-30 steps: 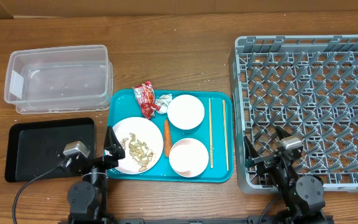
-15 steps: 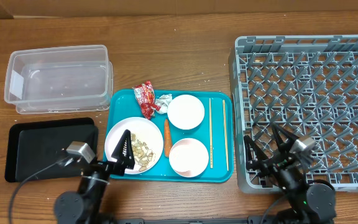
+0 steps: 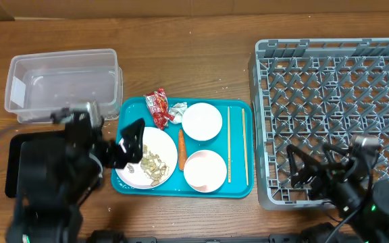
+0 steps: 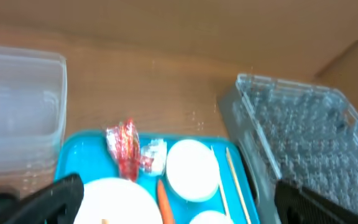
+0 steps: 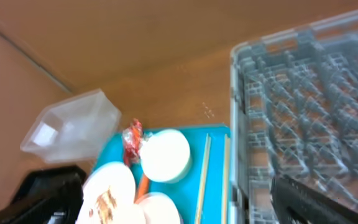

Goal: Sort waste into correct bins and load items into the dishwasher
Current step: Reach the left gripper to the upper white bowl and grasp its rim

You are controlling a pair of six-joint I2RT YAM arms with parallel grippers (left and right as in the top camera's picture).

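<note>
Scraps (image 3: 150,163) on the plate (image 3: 162,143), tray's (image 3: 238,190) 8 o'clock, may scatter if the gaping left gripper (image 3: 128,143) clips it; the right gripper (image 3: 313,170) gapes too.

Brown wooden table (image 3: 201,61): clear rectangular plastic tub (image 3: 59,88) back-left, shallow black plastic tray (image 3: 13,162) front-left, teal serving tray (image 3: 237,115) centre, grey lattice dish rack (image 3: 336,88) right.

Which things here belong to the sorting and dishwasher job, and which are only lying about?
Job: red wrapper, tissue, carrot, nut scraps, plate, upper bowl, lower bowl, chopsticks, clear tub, black tray, teal serving tray, grey rack.
Lying about: nothing.
</note>
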